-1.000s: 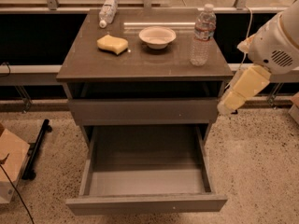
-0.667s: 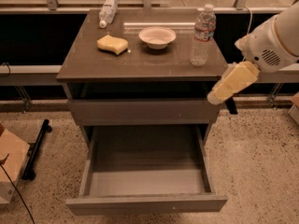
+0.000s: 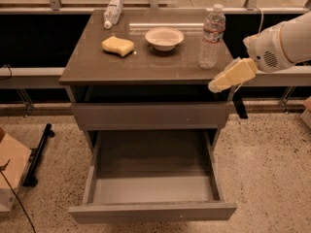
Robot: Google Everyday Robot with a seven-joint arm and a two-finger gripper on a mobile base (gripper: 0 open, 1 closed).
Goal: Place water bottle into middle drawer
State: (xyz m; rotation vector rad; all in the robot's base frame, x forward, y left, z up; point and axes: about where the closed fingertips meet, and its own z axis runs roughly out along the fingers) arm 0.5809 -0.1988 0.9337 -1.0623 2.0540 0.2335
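My gripper (image 3: 219, 83) hangs off the right front corner of the cabinet top (image 3: 146, 62), holding nothing; how far open it is I cannot tell. The water bottle (image 3: 212, 37) stands upright near the top's right edge, just above the gripper, and the middle drawer (image 3: 153, 188) is pulled out below, so I judge I'm approaching the grasp. Next I'd raise the gripper to the bottle's ribbed body and close without tipping it.

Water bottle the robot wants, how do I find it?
Find the grey cabinet top. The water bottle stands upright near its right edge, right of the bowl, close to the robot's pincer. It's tall; the other bottle is stubby and lying down.
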